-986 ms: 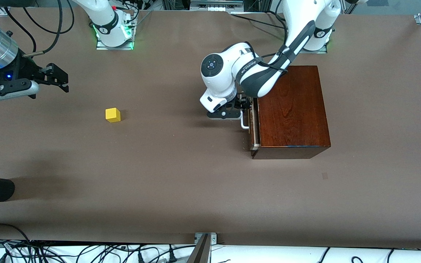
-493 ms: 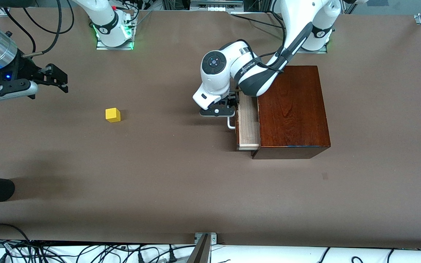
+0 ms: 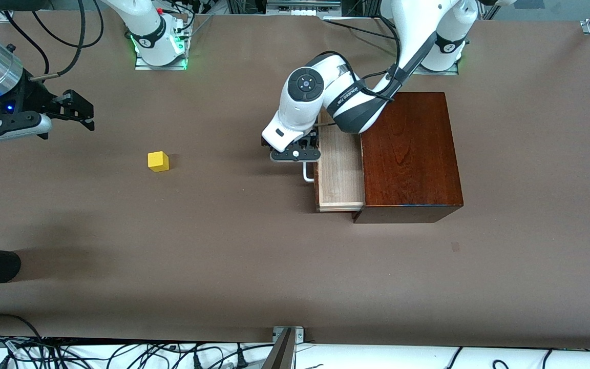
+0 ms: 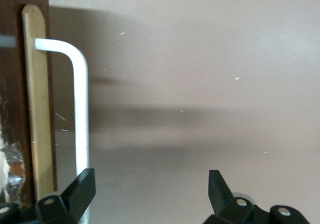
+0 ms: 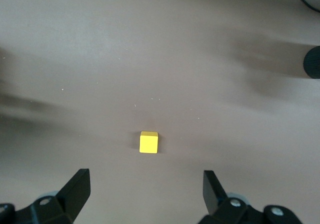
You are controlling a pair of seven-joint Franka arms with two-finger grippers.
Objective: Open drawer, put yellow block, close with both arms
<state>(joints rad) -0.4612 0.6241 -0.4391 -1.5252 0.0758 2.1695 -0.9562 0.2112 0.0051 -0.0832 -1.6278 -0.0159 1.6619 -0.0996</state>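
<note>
Drawer point(image 3: 340, 174) stands partly pulled out of the dark wooden box point(image 3: 410, 154), its pale tray showing. The left tool point(image 3: 302, 159) is at the white handle point(image 3: 308, 174), its fingers spread, one finger point(image 4: 80, 191) against the handle bar. The yellow block point(image 3: 158, 161) lies on the brown worktop point(image 3: 254, 266) toward the right arm's end, well apart from the drawer. The right tool point(image 3: 82, 110) waits in the air over the worktop near the block, fingers spread and holding nothing.
</note>
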